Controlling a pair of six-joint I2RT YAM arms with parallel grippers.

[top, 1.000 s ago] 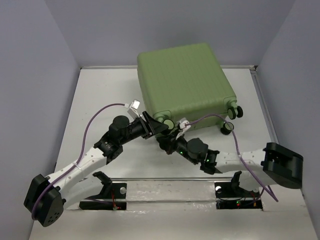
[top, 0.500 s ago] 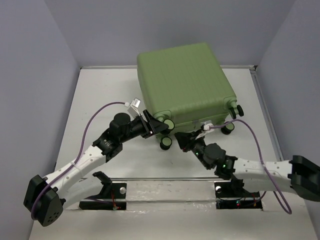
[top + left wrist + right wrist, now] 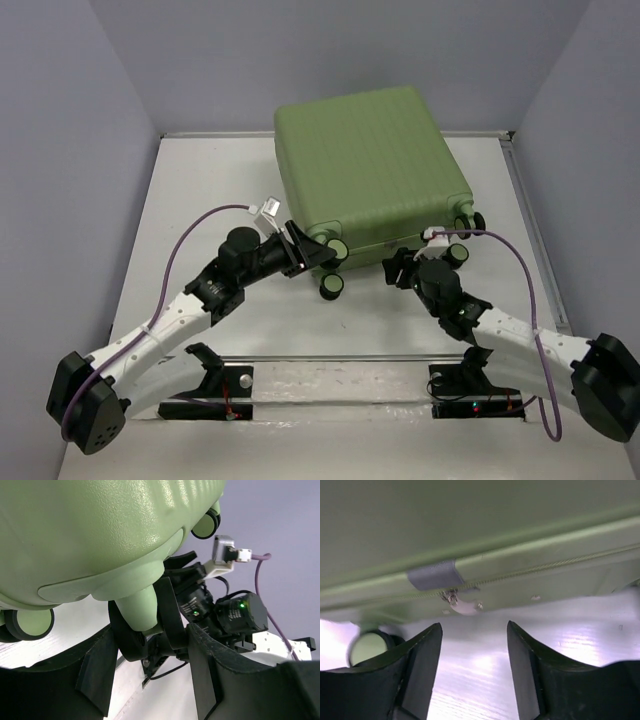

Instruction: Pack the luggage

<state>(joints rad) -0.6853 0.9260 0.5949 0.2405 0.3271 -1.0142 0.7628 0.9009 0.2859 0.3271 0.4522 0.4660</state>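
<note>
The luggage (image 3: 370, 165) is a closed light-green ribbed suitcase lying flat at the back centre of the table. My left gripper (image 3: 312, 255) is at its near left corner. In the left wrist view the luggage (image 3: 90, 535) fills the top, and the left gripper (image 3: 150, 630) has its fingers closed on either side of a black caster wheel (image 3: 127, 642). My right gripper (image 3: 398, 268) stands open just before the near edge. In the right wrist view a pale zipper pull (image 3: 464, 604) on the luggage (image 3: 470, 525) lies ahead of the right gripper (image 3: 474, 630), untouched.
The white table (image 3: 200, 200) is boxed in by grey walls. A metal rail (image 3: 340, 375) runs along the near edge between the arm bases. Another wheel (image 3: 330, 287) stands beside the left gripper; two more (image 3: 455, 255) are at the near right corner.
My right arm has swung right along the suitcase's near edge, away from the left gripper, and its gripper has opened. The left arm and the suitcase have stayed put.
</note>
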